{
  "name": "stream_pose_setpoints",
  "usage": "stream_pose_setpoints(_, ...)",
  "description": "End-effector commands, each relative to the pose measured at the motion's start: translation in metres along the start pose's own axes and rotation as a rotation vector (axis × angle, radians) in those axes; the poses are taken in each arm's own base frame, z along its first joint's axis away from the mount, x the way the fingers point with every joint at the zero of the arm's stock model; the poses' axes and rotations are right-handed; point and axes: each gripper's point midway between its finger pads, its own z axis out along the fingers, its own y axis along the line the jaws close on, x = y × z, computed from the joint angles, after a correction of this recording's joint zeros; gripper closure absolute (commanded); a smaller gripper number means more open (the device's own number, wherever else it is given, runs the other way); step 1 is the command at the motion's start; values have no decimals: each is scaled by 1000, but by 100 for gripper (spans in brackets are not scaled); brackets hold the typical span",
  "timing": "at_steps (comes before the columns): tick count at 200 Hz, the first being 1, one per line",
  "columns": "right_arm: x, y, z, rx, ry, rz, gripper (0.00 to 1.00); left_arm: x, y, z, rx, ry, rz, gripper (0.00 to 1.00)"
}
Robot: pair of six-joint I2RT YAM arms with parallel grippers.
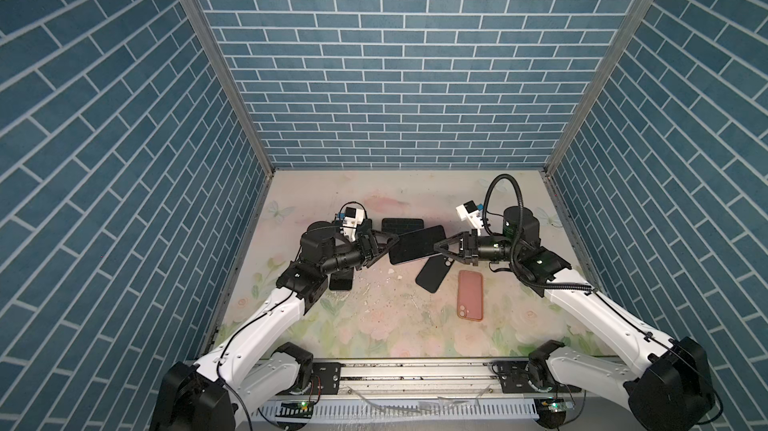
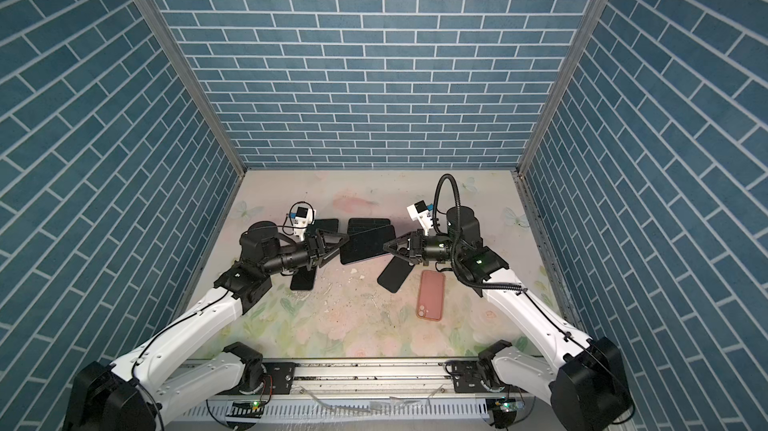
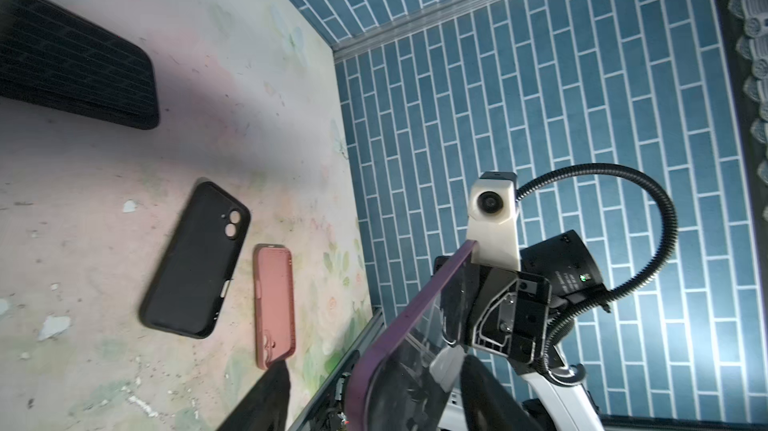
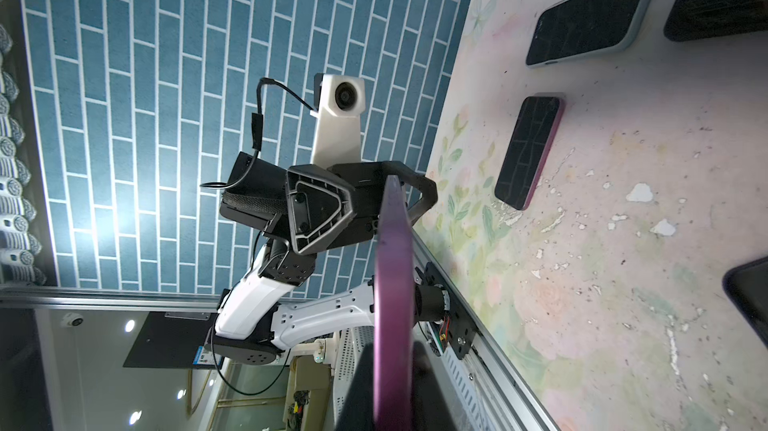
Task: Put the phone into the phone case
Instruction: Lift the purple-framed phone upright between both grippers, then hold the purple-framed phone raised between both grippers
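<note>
A phone (image 1: 415,244) with a purple rim and dark screen hangs above the table in both top views, tilted between the two arms. My right gripper (image 1: 438,247) is shut on its right end; the right wrist view shows the purple edge (image 4: 392,283) pinched between the fingers. My left gripper (image 1: 390,242) is at the phone's left end, with the jaws open on either side of it and gaps showing in the left wrist view (image 3: 374,366). An empty black phone case (image 1: 432,273) lies on the table just below the phone. A pink case (image 1: 470,295) lies beside it.
Other phones lie on the floral table (image 1: 374,325): a dark one (image 1: 402,225) behind the held phone, one (image 1: 340,283) under the left arm, and one (image 2: 322,225) at the back left. Blue brick walls enclose three sides. A metal rail (image 1: 415,375) runs along the front.
</note>
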Motion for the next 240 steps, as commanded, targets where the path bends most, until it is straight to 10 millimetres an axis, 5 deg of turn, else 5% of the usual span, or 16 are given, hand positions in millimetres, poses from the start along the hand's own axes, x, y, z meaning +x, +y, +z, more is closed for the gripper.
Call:
stream_pose_setpoints(1, -12, 31, -2, -111, -35, -60, 100, -4, -51, -4, 178, 20, 69, 41)
stream_pose_setpoints(64, -31, 26, 6, -161, -97, -41, 100, 6, -73, -6, 260, 64, 89, 57)
stream_pose_setpoints(145, -32, 18, 12, -167, -76, -47, 100, 0, -77, 3, 297, 67, 63, 92)
stream_pose_setpoints(164, -31, 23, 10, -188, -43, -89, 81, 2, -81, 3, 301, 83, 72, 100)
stream_pose_setpoints(199, -38, 33, -3, -197, 3, -187, 53, 9, -92, -1, 295, 140, 104, 100)
stream_pose_setpoints(240, -42, 48, 0, -221, 83, -239, 52, 16, -100, -3, 300, 196, 108, 100)
